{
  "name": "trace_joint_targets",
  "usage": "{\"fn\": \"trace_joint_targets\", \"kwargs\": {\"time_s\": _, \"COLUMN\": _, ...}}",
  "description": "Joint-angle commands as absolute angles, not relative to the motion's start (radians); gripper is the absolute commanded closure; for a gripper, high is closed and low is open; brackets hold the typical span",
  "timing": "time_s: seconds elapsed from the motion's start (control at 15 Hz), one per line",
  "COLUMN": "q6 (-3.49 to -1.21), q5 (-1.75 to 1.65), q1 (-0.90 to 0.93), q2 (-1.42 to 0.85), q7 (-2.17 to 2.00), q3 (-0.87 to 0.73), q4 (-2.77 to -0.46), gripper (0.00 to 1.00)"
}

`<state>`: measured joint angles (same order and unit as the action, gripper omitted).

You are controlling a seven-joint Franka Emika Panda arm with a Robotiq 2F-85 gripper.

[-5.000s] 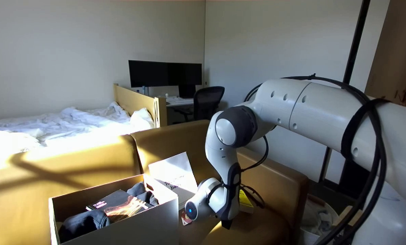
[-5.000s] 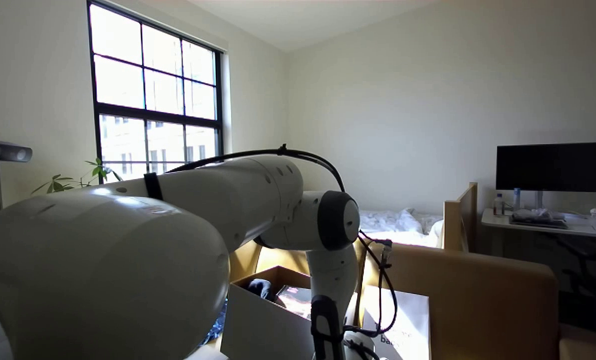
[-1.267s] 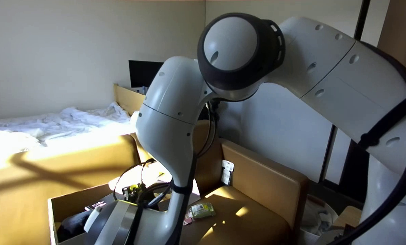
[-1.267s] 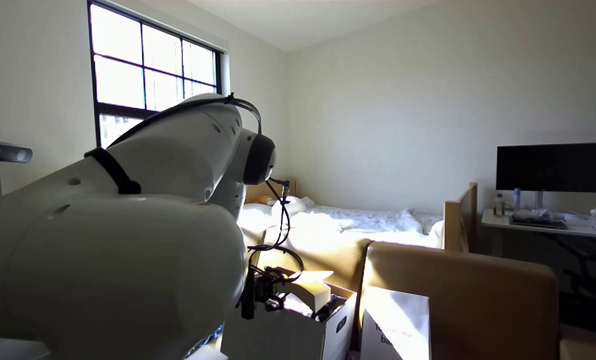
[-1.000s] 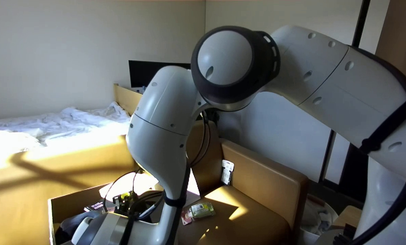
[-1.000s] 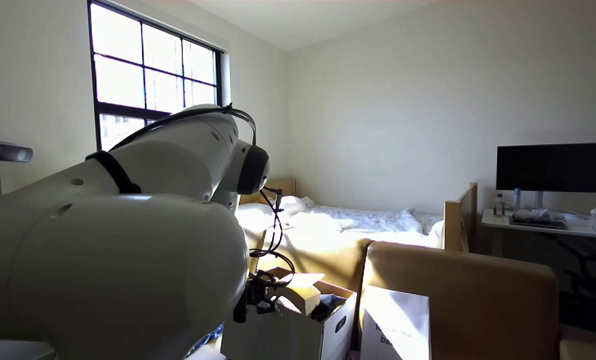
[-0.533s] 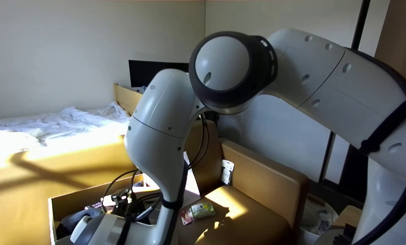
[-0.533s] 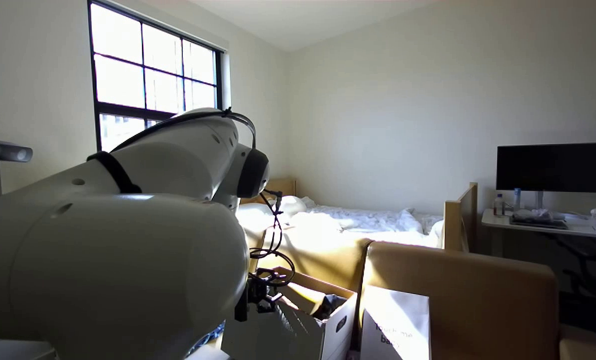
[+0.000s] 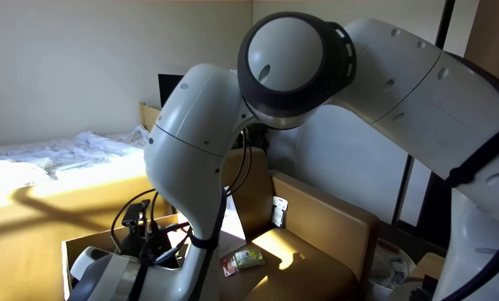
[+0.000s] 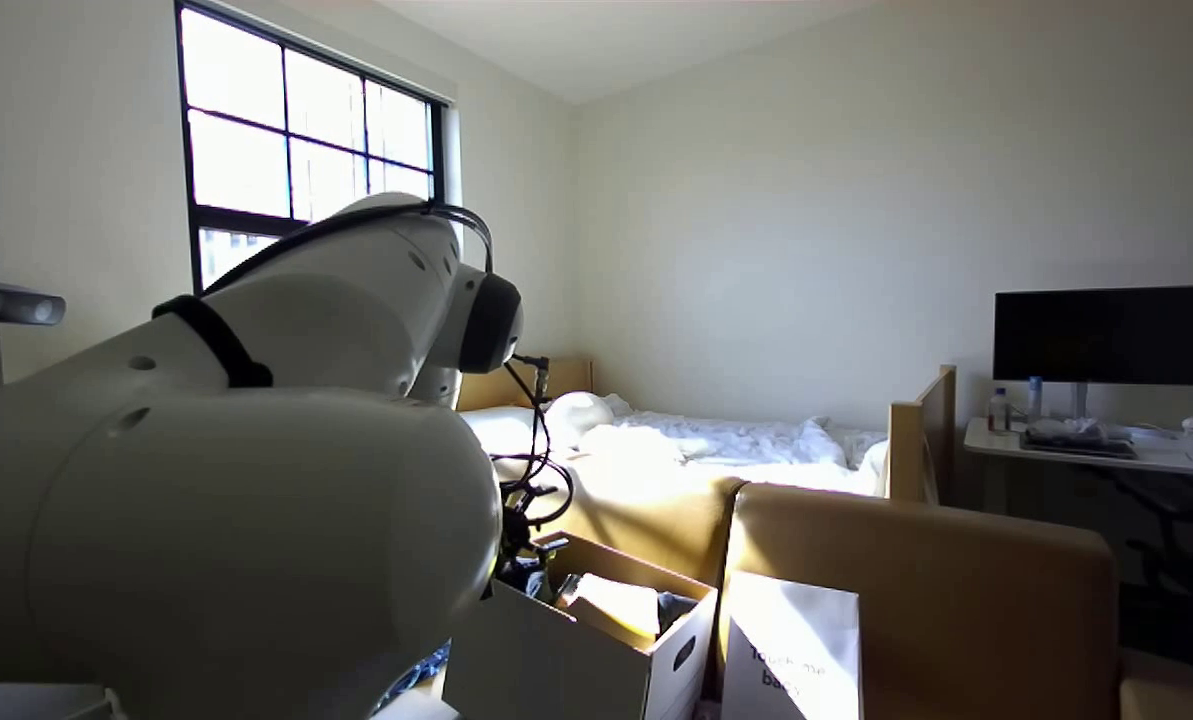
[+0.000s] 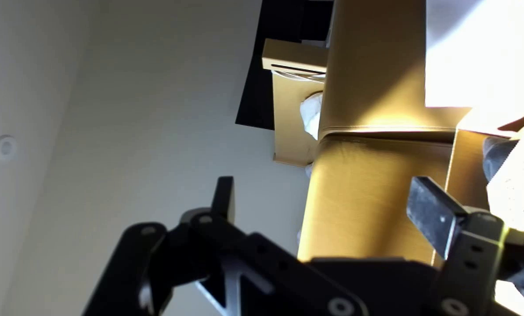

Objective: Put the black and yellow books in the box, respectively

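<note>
In the wrist view we're seeing the gripper (image 11: 327, 204), jaws standing wide apart, sofa (image 11: 367, 206) showing between them, the edge of the box (image 11: 468, 171) running just behind one fingertip (image 11: 433, 219). Over in an exterior view the yellow book (image 10: 611, 602), sun-bleached, is lying inside the box, open room above its rim; the black book we're not making out. In an exterior view the arm (image 9: 190, 163) is covering most of the box, back rim showing.
</note>
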<state>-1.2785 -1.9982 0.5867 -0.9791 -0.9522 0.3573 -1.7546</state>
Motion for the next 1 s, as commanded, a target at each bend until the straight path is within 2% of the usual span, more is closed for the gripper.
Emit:
{"fn": "trace_joint_targets", "kwargs": {"time_s": 0.0, "q6": -1.180, "q5": -2.038, "q1": 0.636, "q2": -0.846, "q7": -0.975, "q3": 0.350, "q4": -1.888, "gripper": 0.00}}
{"fn": "trace_joint_targets", "kwargs": {"time_s": 0.33, "q6": -1.084, "q5": -1.991, "q1": 0.651, "q2": -0.732, "q7": -0.960, "q3": 0.386, "q4": -2.000, "gripper": 0.00}}
{"fn": "trace_joint_targets", "kwargs": {"time_s": 0.67, "q6": -1.366, "q5": -1.923, "q1": 0.470, "q2": -0.720, "q7": -0.968, "q3": 0.392, "q4": -2.061, "gripper": 0.00}}
{"fn": "trace_joint_targets", "kwargs": {"time_s": 0.73, "q6": -1.409, "q5": -1.926, "q1": 0.440, "q2": -0.738, "q7": -0.924, "q3": 0.383, "q4": -2.055, "gripper": 0.17}}
{"fn": "trace_joint_targets", "kwargs": {"time_s": 0.8, "q6": -1.450, "q5": -1.922, "q1": 0.414, "q2": -0.749, "q7": -0.895, "q3": 0.375, "q4": -2.052, "gripper": 0.27}}
{"fn": "trace_joint_targets", "kwargs": {"time_s": 0.93, "q6": -1.478, "q5": -1.904, "q1": 0.382, "q2": -0.742, "q7": -0.878, "q3": 0.365, "q4": -2.070, "gripper": 0.40}}
